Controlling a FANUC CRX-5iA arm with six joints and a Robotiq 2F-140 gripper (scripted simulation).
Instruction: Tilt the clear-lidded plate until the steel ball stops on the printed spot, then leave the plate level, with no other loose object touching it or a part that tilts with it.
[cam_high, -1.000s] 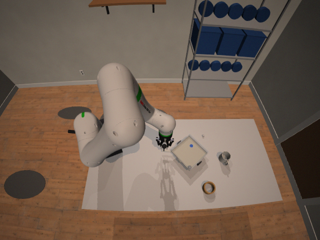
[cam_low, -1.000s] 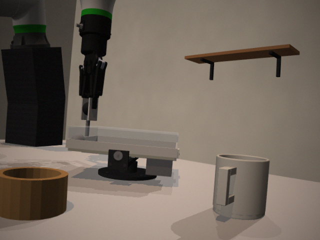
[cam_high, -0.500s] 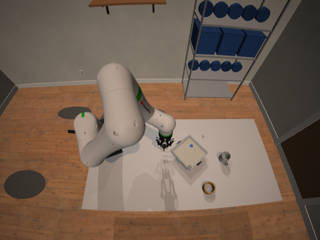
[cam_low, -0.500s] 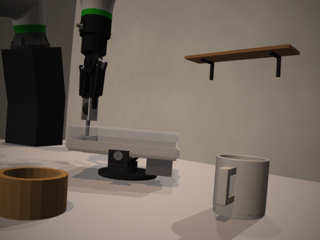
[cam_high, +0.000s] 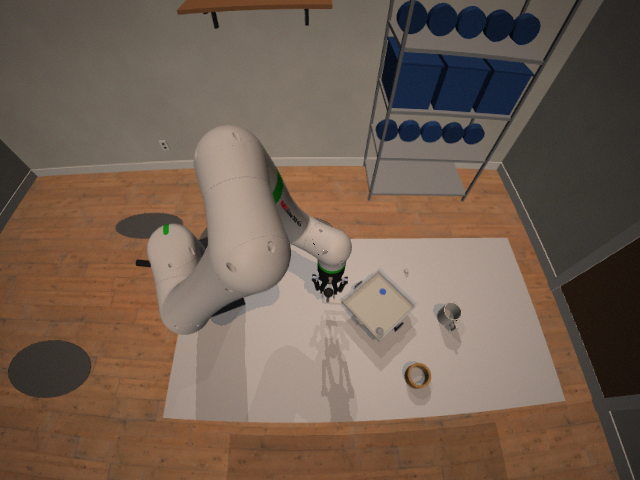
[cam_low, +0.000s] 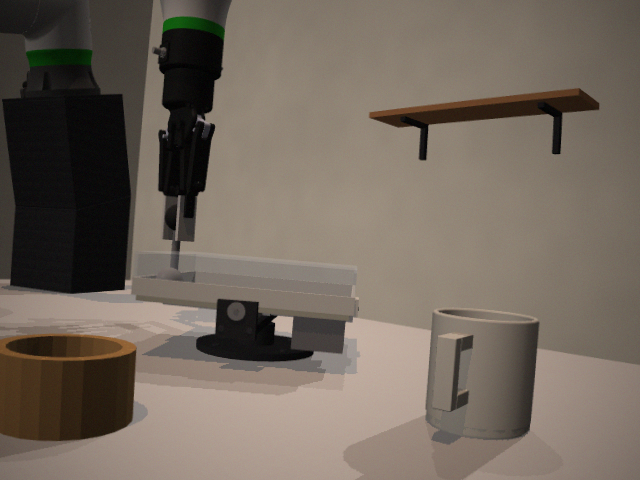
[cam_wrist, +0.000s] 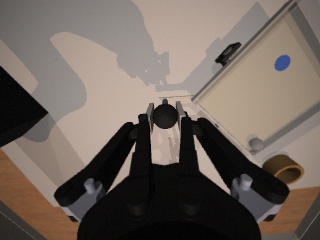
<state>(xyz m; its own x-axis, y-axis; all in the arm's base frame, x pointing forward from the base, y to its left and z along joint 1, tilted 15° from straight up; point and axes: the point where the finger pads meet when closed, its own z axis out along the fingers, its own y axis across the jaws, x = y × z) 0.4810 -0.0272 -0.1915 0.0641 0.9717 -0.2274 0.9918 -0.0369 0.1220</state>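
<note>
The square cream plate (cam_high: 372, 310) (cam_low: 242, 297) (cam_wrist: 250, 95) with its clear lid sits on a black pivot base (cam_low: 253, 352) on the white mat. The blue printed spot (cam_high: 382, 291) (cam_wrist: 282, 62) is near the plate's middle. The steel ball (cam_high: 378, 331) (cam_wrist: 257, 144) rests in the near corner, far from the spot. In the exterior view the plate slopes slightly. My gripper (cam_high: 328, 293) (cam_low: 178, 217) (cam_wrist: 165, 109) points straight down at the plate's left corner, shut on the dark knob (cam_wrist: 165, 115) of a thin upright handle rod (cam_low: 175, 248) fixed to the plate's edge.
A grey mug (cam_high: 450, 313) (cam_low: 483, 372) stands right of the plate. A wooden ring (cam_high: 417, 375) (cam_low: 62, 384) (cam_wrist: 285, 169) lies in front. A small white piece (cam_high: 406, 271) lies behind. A grey block (cam_low: 317, 334) sits under the plate's right side. A shelf rack (cam_high: 444, 103) stands far back.
</note>
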